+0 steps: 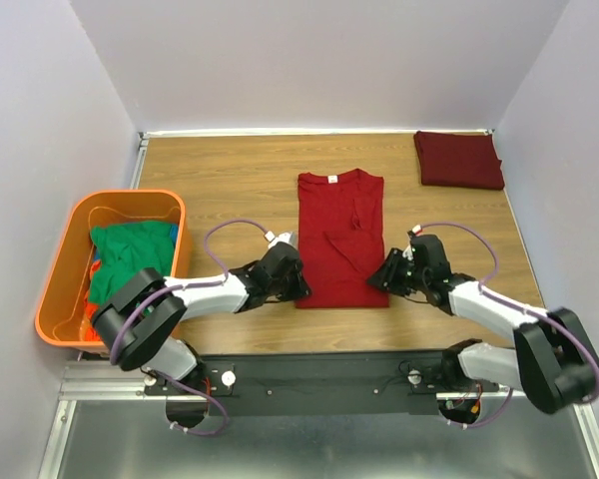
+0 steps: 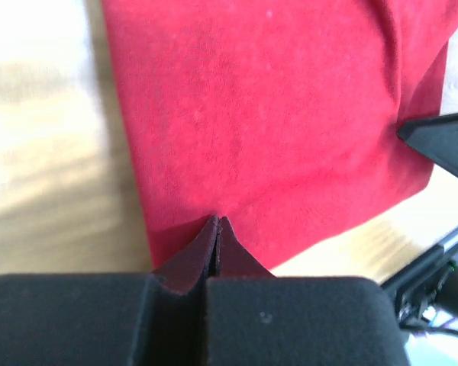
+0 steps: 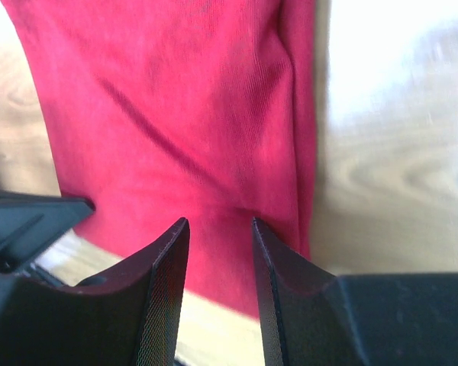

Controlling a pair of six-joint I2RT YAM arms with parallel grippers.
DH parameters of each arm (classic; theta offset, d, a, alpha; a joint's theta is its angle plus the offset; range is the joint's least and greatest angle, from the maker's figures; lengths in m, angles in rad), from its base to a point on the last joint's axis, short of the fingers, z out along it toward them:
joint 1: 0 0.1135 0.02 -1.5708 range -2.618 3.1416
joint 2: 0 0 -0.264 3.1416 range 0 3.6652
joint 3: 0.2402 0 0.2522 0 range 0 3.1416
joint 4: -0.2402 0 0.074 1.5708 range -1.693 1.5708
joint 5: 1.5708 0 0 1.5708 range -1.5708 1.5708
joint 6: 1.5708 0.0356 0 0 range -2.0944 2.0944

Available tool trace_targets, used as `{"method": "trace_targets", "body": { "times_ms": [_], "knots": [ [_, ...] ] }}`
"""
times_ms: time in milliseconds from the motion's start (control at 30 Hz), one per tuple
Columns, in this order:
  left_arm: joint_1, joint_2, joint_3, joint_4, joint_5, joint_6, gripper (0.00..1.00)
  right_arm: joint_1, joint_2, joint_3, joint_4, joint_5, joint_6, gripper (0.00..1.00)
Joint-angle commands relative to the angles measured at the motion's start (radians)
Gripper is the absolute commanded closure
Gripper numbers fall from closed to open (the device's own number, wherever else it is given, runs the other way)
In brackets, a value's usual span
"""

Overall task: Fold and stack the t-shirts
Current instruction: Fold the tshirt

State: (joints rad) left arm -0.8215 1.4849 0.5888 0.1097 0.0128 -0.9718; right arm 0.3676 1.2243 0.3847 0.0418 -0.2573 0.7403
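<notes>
The red t-shirt (image 1: 339,239) lies flat mid-surface (image 1: 230,170), sleeves folded in, with a gripper at each near corner. The left gripper (image 2: 216,225) is closed at the near-left hem; I cannot tell whether cloth is caught between its tips. The right gripper (image 3: 220,229) stands narrowly parted over the near-right corner, red cloth showing in the gap.

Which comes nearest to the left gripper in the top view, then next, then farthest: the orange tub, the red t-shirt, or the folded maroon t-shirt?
Measured from the left gripper:
1. the red t-shirt, right at the gripper, mid-table.
2. the orange tub, off to the left at the table's edge.
3. the folded maroon t-shirt, in the far right corner.
</notes>
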Motion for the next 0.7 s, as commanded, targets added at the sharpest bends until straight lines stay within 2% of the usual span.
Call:
{"method": "trace_targets", "body": {
  "times_ms": [0, 100, 200, 467, 600, 667],
  "knots": [
    [-0.013, -0.093, 0.003, -0.054, -0.059, -0.038, 1.00, 0.008, -0.129, 0.008, -0.183, 0.006, -0.010, 0.54],
    [-0.011, -0.145, 0.049, -0.093, -0.095, -0.002, 1.00, 0.007, -0.187, 0.077, -0.261, 0.084, -0.033, 0.54],
    [-0.005, -0.149, 0.120, -0.107, -0.122, 0.041, 1.00, 0.008, -0.172, 0.179, -0.287, 0.163, -0.073, 0.54],
    [0.056, 0.029, 0.252, -0.064, -0.073, 0.090, 1.00, 0.013, 0.139, 0.433, -0.292, 0.322, -0.219, 0.59],
    [0.070, 0.136, 0.304, -0.036, -0.036, 0.108, 1.00, 0.013, 0.216, 0.508, -0.293, 0.440, -0.269, 0.59],
    [0.071, 0.164, 0.313, -0.028, -0.028, 0.111, 1.00, 0.013, 0.245, 0.525, -0.293, 0.452, -0.282, 0.59]
  ]
}}
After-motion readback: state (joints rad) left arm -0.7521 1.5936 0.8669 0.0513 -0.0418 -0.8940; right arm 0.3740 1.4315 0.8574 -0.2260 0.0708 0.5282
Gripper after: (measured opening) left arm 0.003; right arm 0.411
